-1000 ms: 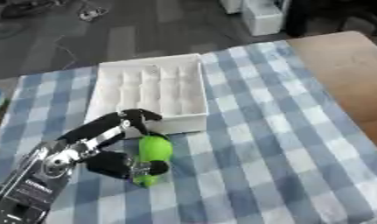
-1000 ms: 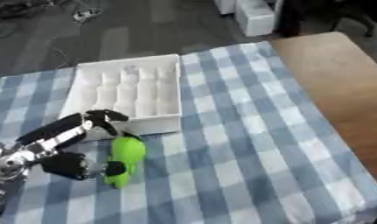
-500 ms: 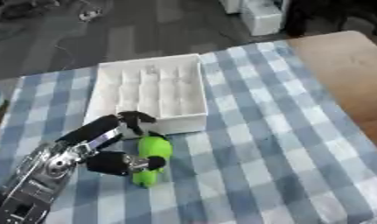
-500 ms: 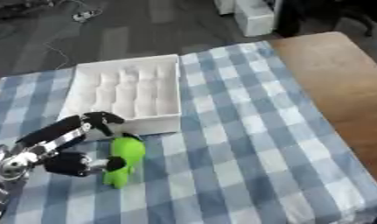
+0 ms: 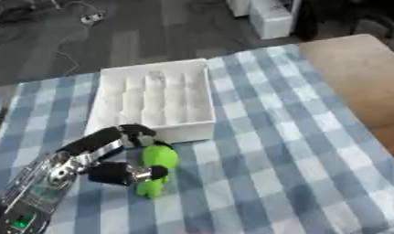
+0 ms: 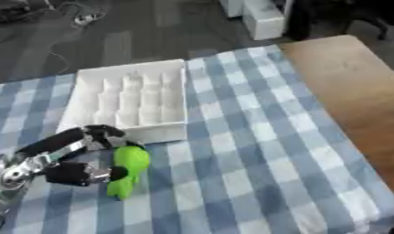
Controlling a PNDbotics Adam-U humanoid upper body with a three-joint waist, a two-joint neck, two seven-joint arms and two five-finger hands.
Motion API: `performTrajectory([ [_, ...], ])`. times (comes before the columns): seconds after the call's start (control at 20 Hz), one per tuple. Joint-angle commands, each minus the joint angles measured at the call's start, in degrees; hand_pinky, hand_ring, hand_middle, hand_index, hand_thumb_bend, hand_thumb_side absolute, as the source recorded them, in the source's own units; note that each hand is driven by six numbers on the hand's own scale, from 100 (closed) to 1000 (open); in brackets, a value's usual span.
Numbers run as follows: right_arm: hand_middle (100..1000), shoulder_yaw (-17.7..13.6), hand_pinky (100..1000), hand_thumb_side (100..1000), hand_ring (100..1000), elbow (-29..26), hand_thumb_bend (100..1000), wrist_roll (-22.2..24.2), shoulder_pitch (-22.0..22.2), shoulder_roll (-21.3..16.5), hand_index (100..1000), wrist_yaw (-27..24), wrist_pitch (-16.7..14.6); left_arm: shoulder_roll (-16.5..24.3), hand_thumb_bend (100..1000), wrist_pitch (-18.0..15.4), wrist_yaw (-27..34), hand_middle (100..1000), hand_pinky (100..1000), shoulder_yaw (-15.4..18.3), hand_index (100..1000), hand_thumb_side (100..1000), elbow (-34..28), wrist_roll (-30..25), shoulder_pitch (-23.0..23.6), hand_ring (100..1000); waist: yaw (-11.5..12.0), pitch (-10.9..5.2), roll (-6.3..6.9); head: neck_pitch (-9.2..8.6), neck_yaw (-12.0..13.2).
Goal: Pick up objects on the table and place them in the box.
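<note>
Blue-checked surface (image 5: 311, 151); white box (image 5: 156, 98) at 11 o'clock. Left hand (image 5: 112, 153) curls fingers and thumb round green toy (image 5: 156, 167) lying just at the box's 6 o'clock wall. Probably light, smooth plastic; grip mid-body.

Table (image 5: 352, 87) with blue-white checked cloth (image 5: 288, 155) over most of it (bare wood at right edge). On the cloth: white ribbed box (image 5: 156, 100) at upper left, green toy (image 5: 156, 169) just below its near wall.

Black hand (image 5: 119, 157); silver-jointed forearm (image 5: 39, 189).
</note>
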Motion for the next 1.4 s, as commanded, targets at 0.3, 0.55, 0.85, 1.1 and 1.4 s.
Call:
performTrajectory([
  [0.3,610,-0.6,452,1000,566,-0.75,132,0.2,-1.03,-1.99,716,-0.59,-0.03,-0.05,597,-0.49,-0.07,897,1000,0.34,954,935,2.05,-0.48,-1.41,784,-0.35,-0.39,-0.1,-0.45,-0.22],
  [0.55,610,-0.76,452,1000,566,-0.75,131,0.07,-1.17,-2.1,715,-0.78,-0.03,-0.22,601,-0.93,-0.51,897,1000,0.51,953,933,3.89,0.07,-1.43,784,-0.47,-0.38,-0.08,-0.36,-0.22],
  [0.85,608,-0.82,451,1000,565,-0.75,133,-0.01,-1.21,-2.12,711,-0.88,-0.03,-0.37,603,-1.86,-0.76,896,1000,0.56,951,929,5.3,1.05,-1.72,786,-0.52,-0.36,-0.07,-0.11,-0.35],
  [1.1,608,-0.83,451,1000,565,-0.75,133,-0.09,-1.16,-2.12,711,-0.84,-0.03,-0.88,593,-2.03,-0.95,897,1000,0.86,952,930,5.6,1.07,-2.96,786,-0.49,-0.39,-0.09,-0.03,-0.45],
  [1.4,608,-0.7,451,1000,565,-0.75,134,-0.16,-1.32,-2.07,707,-0.8,-0.03,-1.8,590,-1.0,-0.39,900,1000,1.46,957,934,6.24,0.14,-5.67,786,-0.22,-0.26,-0.08,0.1,-0.29],
])
